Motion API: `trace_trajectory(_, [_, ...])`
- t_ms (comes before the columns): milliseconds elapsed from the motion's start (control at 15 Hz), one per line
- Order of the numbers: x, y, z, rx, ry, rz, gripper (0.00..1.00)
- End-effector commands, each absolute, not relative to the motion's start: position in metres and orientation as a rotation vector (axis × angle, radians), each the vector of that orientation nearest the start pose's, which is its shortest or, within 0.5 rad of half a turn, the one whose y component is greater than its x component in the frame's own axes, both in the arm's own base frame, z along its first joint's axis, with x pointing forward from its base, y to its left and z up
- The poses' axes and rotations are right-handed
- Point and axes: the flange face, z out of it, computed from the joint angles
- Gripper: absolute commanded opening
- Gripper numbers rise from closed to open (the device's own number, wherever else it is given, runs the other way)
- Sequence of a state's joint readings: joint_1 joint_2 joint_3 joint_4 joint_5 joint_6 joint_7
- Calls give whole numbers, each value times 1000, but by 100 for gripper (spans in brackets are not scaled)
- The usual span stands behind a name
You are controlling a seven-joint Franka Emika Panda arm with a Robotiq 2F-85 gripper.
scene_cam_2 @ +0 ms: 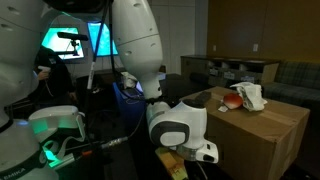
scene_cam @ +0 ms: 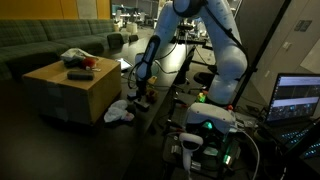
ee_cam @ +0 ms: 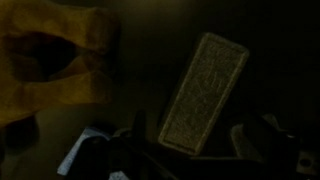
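Observation:
In the dim wrist view, a flat rectangular pad with a pale rim lies tilted on the dark table top. It sits just ahead of my gripper, whose two dark fingers stand wide apart on either side of the pad's near end without touching it. A solid yellow object with two thick prongs lies to the left. In both exterior views the arm reaches down beside a cardboard box, with the gripper low near the table top. The gripper hangs below the white wrist, with something yellow under it.
The box carries a white cloth, a red object and a dark object. A white rag lies on the table by the box. A lit screen and a sofa stand around.

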State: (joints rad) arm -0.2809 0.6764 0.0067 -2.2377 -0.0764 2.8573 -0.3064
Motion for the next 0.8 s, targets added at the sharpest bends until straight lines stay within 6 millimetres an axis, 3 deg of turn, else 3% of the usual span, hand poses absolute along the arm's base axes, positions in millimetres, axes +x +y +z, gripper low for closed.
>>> trace_trajectory(0, [484, -134, 56, -3124, -108, 18, 100])
trace_trajectory(733, [477, -148, 30, -3075, -21, -70, 100])
